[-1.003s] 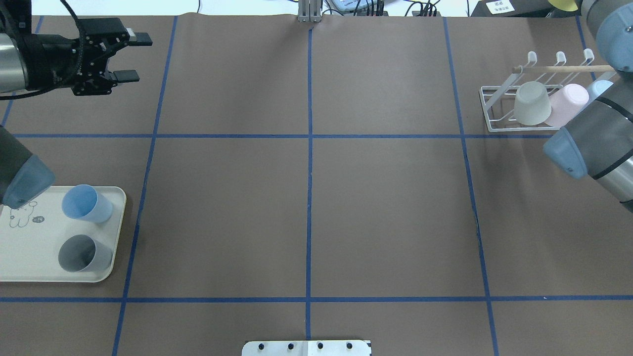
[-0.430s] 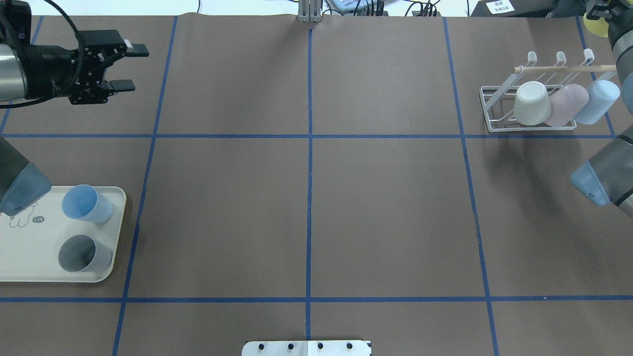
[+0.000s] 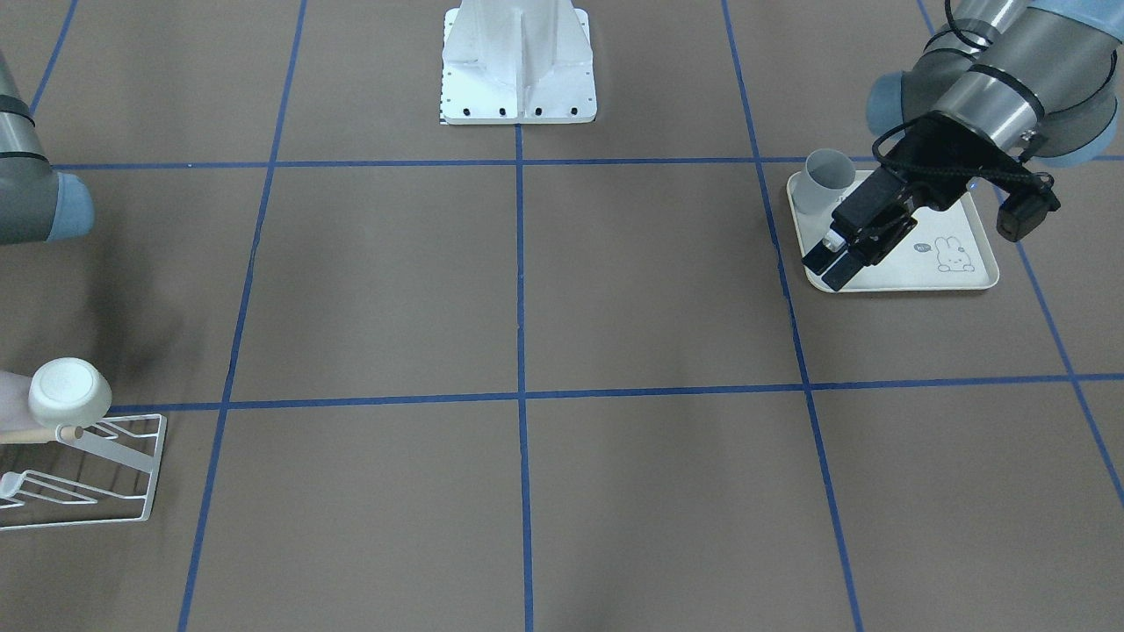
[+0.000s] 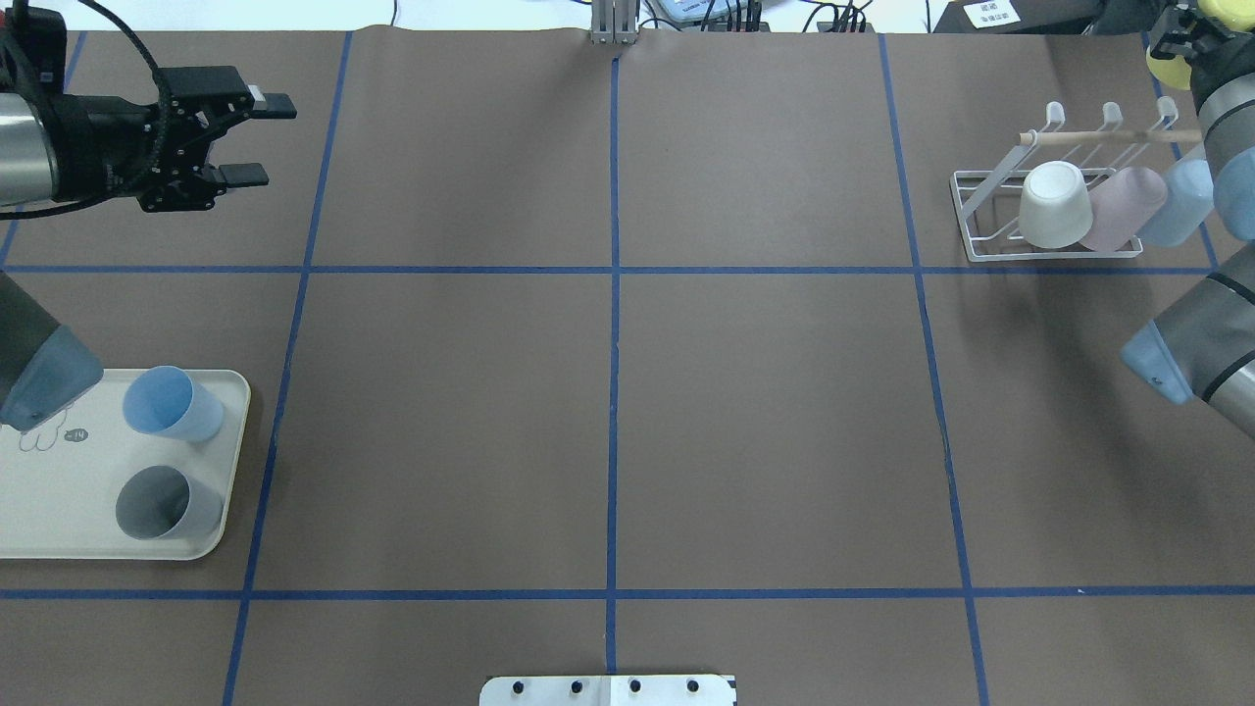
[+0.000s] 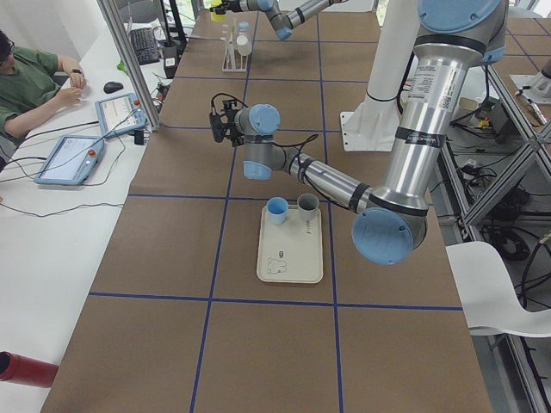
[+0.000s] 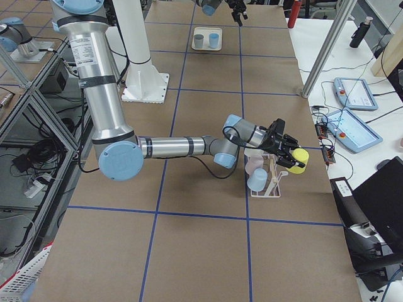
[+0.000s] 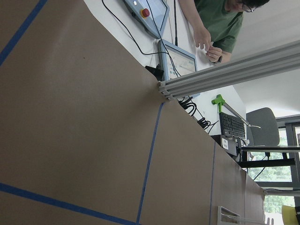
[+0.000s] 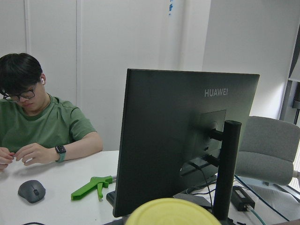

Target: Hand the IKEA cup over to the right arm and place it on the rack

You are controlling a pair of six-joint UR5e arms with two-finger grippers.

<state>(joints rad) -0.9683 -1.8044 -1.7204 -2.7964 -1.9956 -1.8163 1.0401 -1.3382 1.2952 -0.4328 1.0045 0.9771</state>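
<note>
Yellow IKEA cup [image 6: 300, 158] already across: clamps it in right gripper [image 6: 293, 156] just beside the rack [image 4: 964, 216] at the table's far right corner, likely seeking a free prong. Parks left gripper [image 4: 265, 138] spread and empty near the far left corner, out of the way.

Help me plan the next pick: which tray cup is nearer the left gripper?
The blue cup; the grey cup sits farther from the left gripper.

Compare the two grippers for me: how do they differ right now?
The left gripper is open and empty; the right gripper is shut on a yellow cup. The left hangs over bare table, the right at the rack. Both have black fingers.
</note>
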